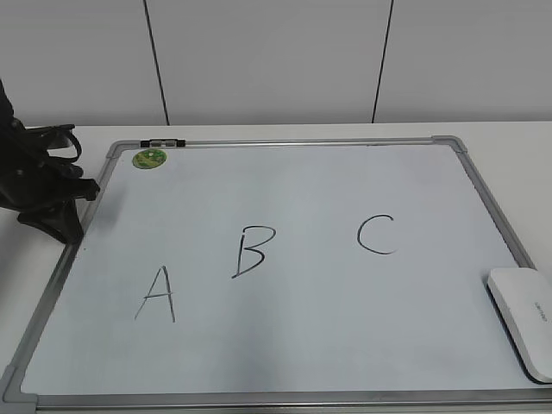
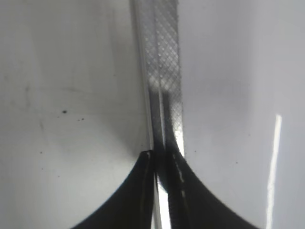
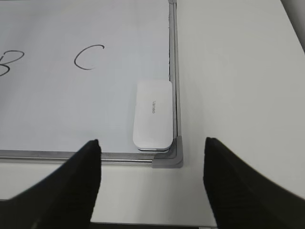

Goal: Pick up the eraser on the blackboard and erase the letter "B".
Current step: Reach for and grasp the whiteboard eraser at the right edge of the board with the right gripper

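Observation:
The blackboard [image 1: 302, 181] lies flat on the white table, with the black letter "B" [image 1: 252, 250] left of its middle. The white eraser [image 1: 526, 315] lies in the board's near right corner. In the right wrist view the eraser [image 3: 152, 114] sits against the frame corner, and the letter "B" [image 3: 7, 62] is cut off at the left edge. My right gripper [image 3: 152, 142] is open and empty, held high above the table; it is out of the exterior view. My left gripper [image 1: 65, 226] is shut at the board's left frame [image 2: 164, 57], with its fingertips [image 2: 162, 155] over the frame.
A black "A" [image 1: 158, 295] is at the board's lower left and a "C" [image 1: 377, 235] right of the "B". A round green magnet [image 1: 148, 158] and a small marker [image 1: 162, 142] sit at the top left corner. White table [image 3: 238, 71] lies to the right of the board.

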`<state>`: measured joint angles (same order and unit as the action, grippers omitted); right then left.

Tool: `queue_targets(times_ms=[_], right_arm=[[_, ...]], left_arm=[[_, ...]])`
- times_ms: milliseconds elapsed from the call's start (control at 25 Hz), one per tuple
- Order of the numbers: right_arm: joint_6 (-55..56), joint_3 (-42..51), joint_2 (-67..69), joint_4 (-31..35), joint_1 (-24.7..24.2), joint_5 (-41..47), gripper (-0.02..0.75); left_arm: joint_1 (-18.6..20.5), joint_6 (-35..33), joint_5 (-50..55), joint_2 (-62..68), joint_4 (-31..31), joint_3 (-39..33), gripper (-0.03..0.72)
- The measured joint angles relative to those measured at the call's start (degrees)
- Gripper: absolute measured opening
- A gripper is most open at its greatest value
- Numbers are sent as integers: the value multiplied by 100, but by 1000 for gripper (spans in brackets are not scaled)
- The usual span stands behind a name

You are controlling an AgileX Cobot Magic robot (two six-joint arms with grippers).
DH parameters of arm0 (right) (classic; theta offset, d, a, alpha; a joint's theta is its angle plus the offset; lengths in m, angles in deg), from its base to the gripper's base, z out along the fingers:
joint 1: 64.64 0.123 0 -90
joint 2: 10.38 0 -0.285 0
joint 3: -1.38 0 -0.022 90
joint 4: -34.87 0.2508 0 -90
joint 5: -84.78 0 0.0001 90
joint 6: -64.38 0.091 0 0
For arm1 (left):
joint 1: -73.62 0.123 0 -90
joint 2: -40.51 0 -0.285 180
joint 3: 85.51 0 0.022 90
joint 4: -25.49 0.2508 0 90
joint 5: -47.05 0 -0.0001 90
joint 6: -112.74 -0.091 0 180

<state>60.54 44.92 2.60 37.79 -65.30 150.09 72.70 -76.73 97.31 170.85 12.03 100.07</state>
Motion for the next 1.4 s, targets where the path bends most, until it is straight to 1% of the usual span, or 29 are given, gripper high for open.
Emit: queue_targets(times_ms=[80, 280, 400, 520, 600, 1000, 1160, 1400], right_arm=[[-98, -185, 484, 14, 0, 0, 501], [-392, -290, 1584, 419, 0, -138, 508], [-490, -290, 2135, 462, 0, -388, 568], [-503, -290, 2580, 476, 0, -787, 651], [-512, -290, 2834, 491, 0, -999, 667], [-635, -304, 5102, 618, 0, -1377, 673], [-741, -467, 6012, 618, 0, -1716, 673], [-791, -798, 6968, 486, 0, -2104, 673]], left_arm=[[0, 0, 0, 0, 0, 0, 35], [0, 0, 0, 0, 0, 0, 35], [0, 0, 0, 0, 0, 0, 35], [0, 0, 3, 0, 0, 0, 35], [0, 0, 3, 0, -10, 0, 35], [0, 0, 13, 0, -21, 0, 35], [0, 0, 13, 0, -21, 5, 35], [0, 0, 13, 0, -21, 5, 35]])
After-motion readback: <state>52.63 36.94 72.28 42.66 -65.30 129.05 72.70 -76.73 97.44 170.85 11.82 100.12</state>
